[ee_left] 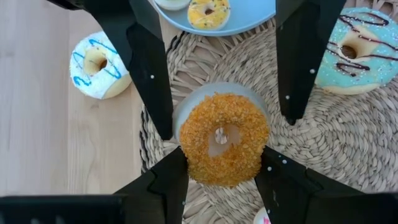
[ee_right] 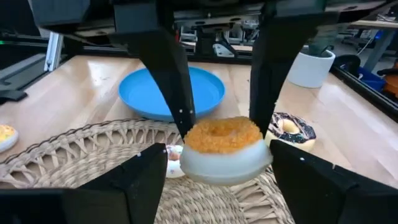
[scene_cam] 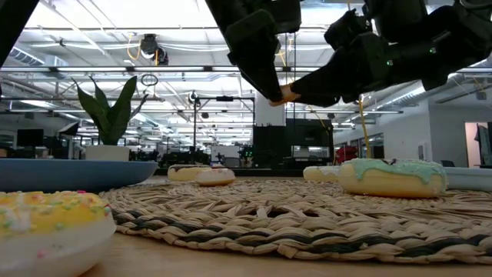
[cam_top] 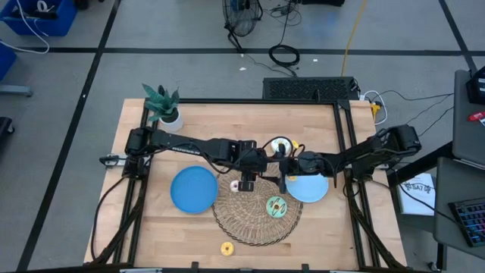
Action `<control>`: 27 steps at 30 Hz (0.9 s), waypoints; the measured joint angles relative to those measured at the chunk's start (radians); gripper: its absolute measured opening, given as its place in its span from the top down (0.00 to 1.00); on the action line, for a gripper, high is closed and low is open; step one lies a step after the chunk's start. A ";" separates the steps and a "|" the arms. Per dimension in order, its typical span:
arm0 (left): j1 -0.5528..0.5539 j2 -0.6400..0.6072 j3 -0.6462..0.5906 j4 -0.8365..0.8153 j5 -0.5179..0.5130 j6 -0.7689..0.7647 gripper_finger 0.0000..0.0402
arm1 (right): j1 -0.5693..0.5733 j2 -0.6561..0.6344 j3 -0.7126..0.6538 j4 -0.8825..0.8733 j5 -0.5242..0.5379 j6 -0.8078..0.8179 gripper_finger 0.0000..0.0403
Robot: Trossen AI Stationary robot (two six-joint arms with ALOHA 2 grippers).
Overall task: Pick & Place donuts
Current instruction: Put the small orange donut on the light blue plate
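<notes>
The round donut with the orange crumb topping and pale base (ee_left: 224, 138) is up in the air over the big round woven wicker mat (cam_top: 254, 220) - the low view shows it well clear of the weave. It sits between both sets of jaws at once. My left gripper (ee_left: 222, 155) has its jaws pressed against the donut's two sides and is holding it. My right gripper (ee_right: 219, 149) comes in from the opposite side with its jaws spread wider than the donut, flanking it with a sliver of gap on each side.

Below on the mat lies a mint-iced ring donut with chocolate drizzle (ee_left: 351, 53). A white-iced donut with blue squiggles (ee_left: 99, 65) rests on the wooden tabletop (cam_top: 151, 227) just off the mat's edge, and a yellow sprinkled donut (ee_left: 208, 12) lies on the light blue round plate (cam_top: 307, 188). The darker blue round plate (cam_top: 193, 189) sits on the mat's other side.

There is white lettering on the left arm (cam_top: 182, 149) - too small for me to read.
</notes>
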 joint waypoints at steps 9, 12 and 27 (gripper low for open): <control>0.000 0.000 0.000 -0.013 0.000 -0.002 0.56 | -0.001 0.000 0.000 -0.018 0.003 0.000 0.35; 0.000 0.000 0.000 -0.013 0.000 -0.005 0.56 | -0.001 0.000 0.000 -0.021 0.004 0.000 0.37; 0.000 0.000 0.000 -0.012 0.001 -0.030 0.56 | -0.003 0.000 0.000 -0.021 0.005 -0.015 0.53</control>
